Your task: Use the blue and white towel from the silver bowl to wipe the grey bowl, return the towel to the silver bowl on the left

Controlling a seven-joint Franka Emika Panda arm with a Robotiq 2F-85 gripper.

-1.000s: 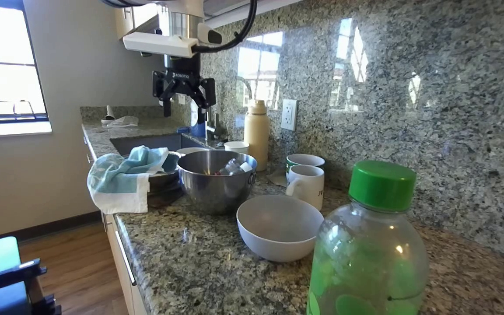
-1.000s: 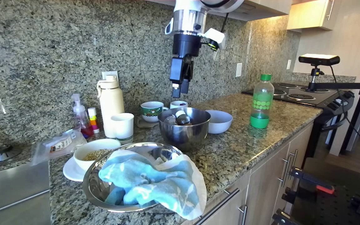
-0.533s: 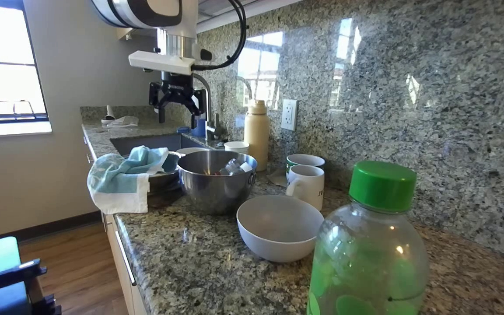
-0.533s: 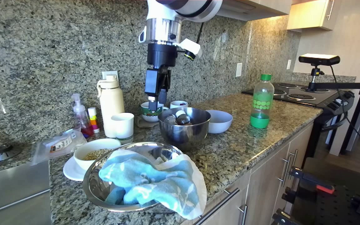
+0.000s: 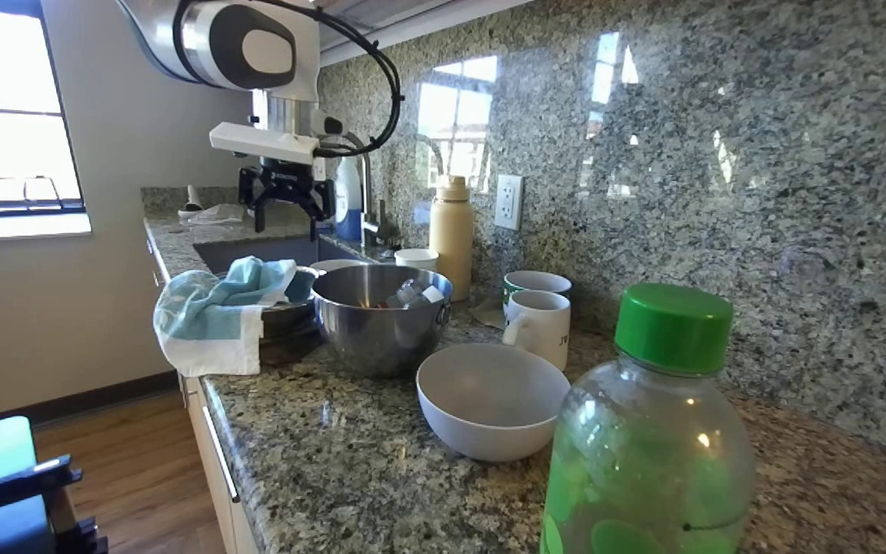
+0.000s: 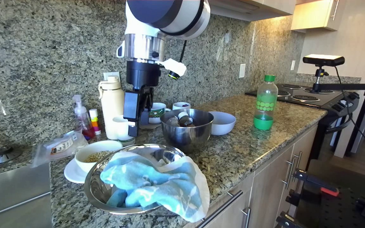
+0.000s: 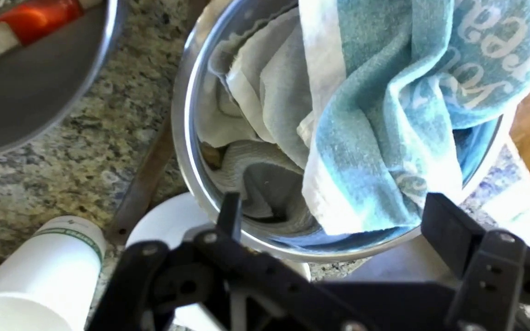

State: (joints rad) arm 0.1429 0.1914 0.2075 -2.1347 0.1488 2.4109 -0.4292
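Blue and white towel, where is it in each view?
In an exterior view: the towel is at left, about mid-height.
In an exterior view: the towel is at bottom centre.
Wrist view: the towel is at upper right.
Shared landmark: the silver bowl it drapes over, seen in all three.

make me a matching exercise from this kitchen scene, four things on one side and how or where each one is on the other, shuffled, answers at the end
Things
1. towel
2. grey bowl
3. flask
4. tool

Place, colour or state
a. cream-coloured
b. open, grasping nothing
c. draped over the rim of the wide silver bowl
d. between the deep metal bowl and the green-capped bottle

Pairs: 1-c, 2-d, 3-a, 4-b
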